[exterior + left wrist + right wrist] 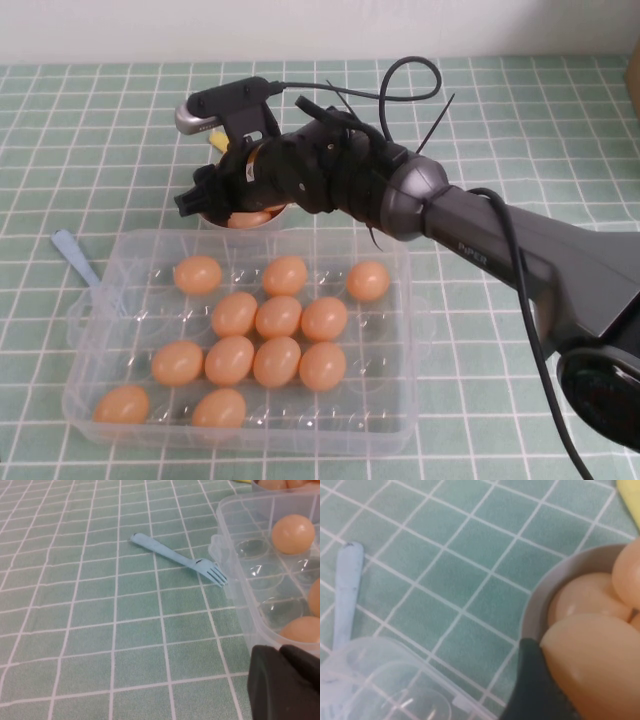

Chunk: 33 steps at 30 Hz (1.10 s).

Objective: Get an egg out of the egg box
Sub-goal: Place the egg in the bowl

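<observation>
The clear plastic egg box lies at the front of the table with several orange-tan eggs in its cups. Just behind it my right gripper hangs over a small grey bowl, shut on the egg. In the right wrist view one black finger presses against this egg, right above two other eggs lying in the bowl. My left gripper is raised beside the near left wall of the egg box, its fingers together and holding nothing.
A light blue plastic fork lies on the green checked cloth against the box's left side, tines toward the box. A yellow object sits behind the bowl. A brown object is at the far right edge.
</observation>
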{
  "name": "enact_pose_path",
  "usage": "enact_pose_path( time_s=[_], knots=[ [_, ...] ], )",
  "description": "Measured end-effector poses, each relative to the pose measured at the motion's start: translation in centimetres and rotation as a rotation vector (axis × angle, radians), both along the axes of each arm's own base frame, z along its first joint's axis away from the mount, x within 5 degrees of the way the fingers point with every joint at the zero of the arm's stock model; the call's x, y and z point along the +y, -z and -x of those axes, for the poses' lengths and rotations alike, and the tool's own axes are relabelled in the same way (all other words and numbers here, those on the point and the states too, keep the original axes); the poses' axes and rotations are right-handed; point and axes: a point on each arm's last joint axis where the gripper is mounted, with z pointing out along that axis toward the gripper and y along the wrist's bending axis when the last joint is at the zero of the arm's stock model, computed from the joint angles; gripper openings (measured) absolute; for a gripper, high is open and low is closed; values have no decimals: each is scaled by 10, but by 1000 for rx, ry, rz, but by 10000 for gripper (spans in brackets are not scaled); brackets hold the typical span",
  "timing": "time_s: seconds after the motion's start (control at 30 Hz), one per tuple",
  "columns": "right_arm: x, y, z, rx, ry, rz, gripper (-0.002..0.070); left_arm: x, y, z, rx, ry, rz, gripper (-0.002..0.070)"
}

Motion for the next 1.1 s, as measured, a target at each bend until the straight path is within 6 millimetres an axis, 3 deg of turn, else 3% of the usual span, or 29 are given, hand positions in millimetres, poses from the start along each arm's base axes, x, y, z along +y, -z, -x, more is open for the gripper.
enact_pose_path(
  time_s=[0.23,1.1],
  knots=[
    [2,10,-2,10,-2,10,367,0,0,0,0,0,0,-4],
    [1,7,-6,-31,-5,2,367,0,0,0,0,0,0,-4]
  ],
)
